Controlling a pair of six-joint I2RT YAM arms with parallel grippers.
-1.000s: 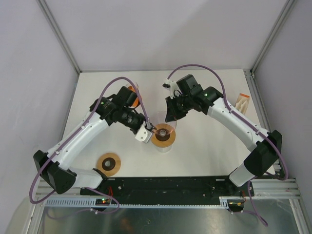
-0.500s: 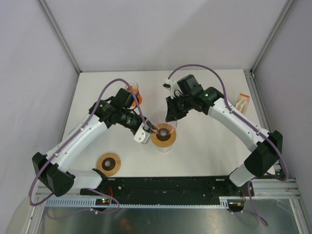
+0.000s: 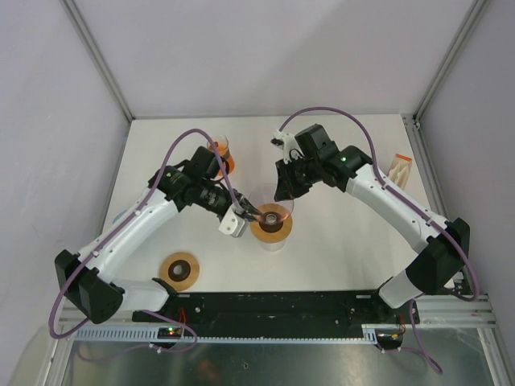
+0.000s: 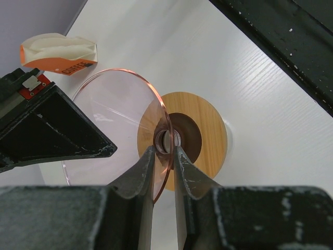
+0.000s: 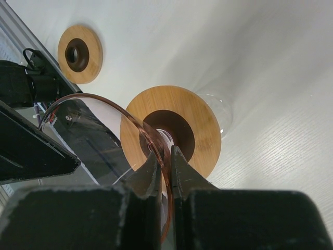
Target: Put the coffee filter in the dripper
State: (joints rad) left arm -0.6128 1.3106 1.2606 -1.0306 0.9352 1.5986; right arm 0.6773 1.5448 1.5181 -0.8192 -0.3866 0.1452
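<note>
The dripper is a clear orange-tinted cone (image 4: pixel 114 120) with its tip in a round wooden collar (image 3: pixel 270 223) at the table's middle; the collar also shows in the right wrist view (image 5: pixel 203 130). My right gripper (image 3: pixel 282 193) (image 5: pixel 165 153) is shut on the cone's far rim. My left gripper (image 3: pixel 245 213) (image 4: pixel 164 151) straddles the near rim, its jaws slightly apart, with a gap beside the rim. The coffee filters (image 3: pixel 401 169) lie at the right table edge, a white stack with an orange label (image 4: pixel 57 52), held by neither gripper.
An orange-tinted glass (image 3: pixel 221 154) stands at the back left behind my left arm. A spare wooden ring (image 3: pixel 179 269) (image 5: pixel 79 53) lies at the front left. A clear glass (image 5: pixel 218 109) shows under the collar. A black rail (image 3: pixel 273 305) runs along the near edge.
My left gripper has sunk slightly at the cone's near rim. My right arm has barely moved, and the cone's rim shows more.
</note>
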